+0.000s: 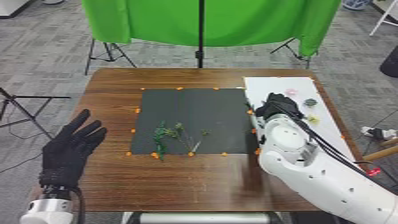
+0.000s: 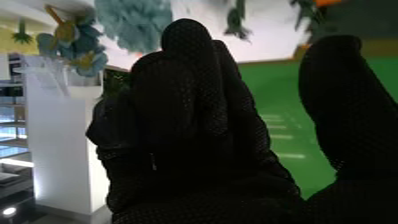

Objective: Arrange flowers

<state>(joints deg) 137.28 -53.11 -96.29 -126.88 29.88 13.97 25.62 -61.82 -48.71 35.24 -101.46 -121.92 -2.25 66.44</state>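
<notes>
On the black mat (image 1: pixel 191 107) lie green leafy stems (image 1: pixel 161 137) and thin sprigs (image 1: pixel 194 145). The white sheet (image 1: pixel 266 84) holds a pink flower (image 1: pixel 290 92), a grey-green one (image 1: pixel 310 102) and a yellow one (image 1: pixel 313 119). My right hand (image 1: pixel 278 103) is over that sheet's left part, left of the flowers. In the right wrist view the right hand (image 2: pixel 200 135) is part open, thumb apart from the fingers, near a pale blue flower (image 2: pixel 133 22) and a blue-and-yellow cluster (image 2: pixel 75 42). My left hand (image 1: pixel 69 152) is open at the table's left edge, away from the stems.
Orange markers (image 1: pixel 179 88) surround the mat on the brown table (image 1: pixel 178 187). Behind the table hangs a green cloth (image 1: pixel 213 25) on a stand. My right arm (image 1: pixel 306 170) spans the table's right front part, close to the white sheet.
</notes>
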